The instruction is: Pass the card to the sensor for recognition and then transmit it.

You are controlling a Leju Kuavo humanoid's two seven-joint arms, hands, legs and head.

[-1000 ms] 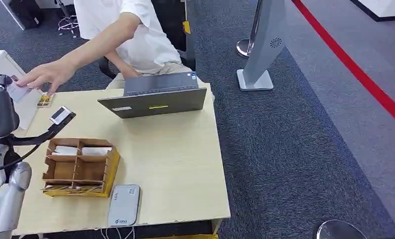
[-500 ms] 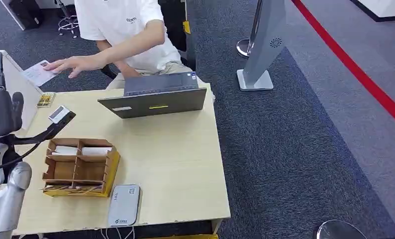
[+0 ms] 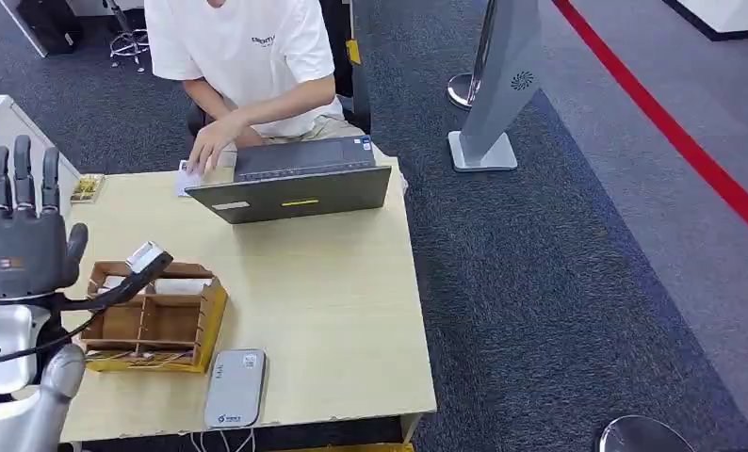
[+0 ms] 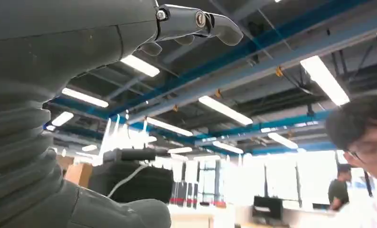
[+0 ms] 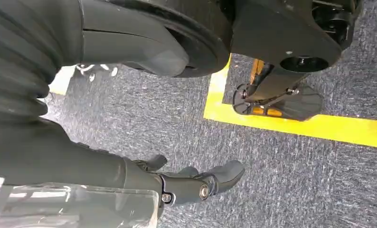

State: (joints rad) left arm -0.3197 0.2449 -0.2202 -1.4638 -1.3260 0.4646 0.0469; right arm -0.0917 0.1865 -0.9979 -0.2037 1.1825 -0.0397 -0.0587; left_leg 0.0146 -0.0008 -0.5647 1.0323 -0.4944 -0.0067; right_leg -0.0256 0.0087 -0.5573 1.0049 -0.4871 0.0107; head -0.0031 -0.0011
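Card (image 3: 186, 176): white, lying on the table beside the laptop's left corner, under the person's hand; out of the robot's keeping, so the hand-over part of the task looks done.
Person's hand (image 3: 208, 149): resting over the card at the far edge of the table, apparently setting it down or keeping it in place.
Left hand (image 3: 20, 240): raised upright at the near left of the table, fingers (image 3: 22, 169) straight and spread, palm bare, holding nothing; the posture reads as a hand that has let go.
Right hand (image 5: 196, 183): hanging low over grey carpet with a yellow floor line, fingers loosely extended, nothing in it; idle, since the work lies on the left side.
Sensor (image 3: 235, 387): flat grey reader at the near edge of the table, cable trailing off the front, within easy reach of the left arm for swiping.
Card tray (image 3: 152, 315): cardboard box in compartments, just behind the sensor, two far cells holding white items.
Laptop (image 3: 295, 184): open toward the person, back to the robot.
Table (image 3: 333, 311): pale wood.
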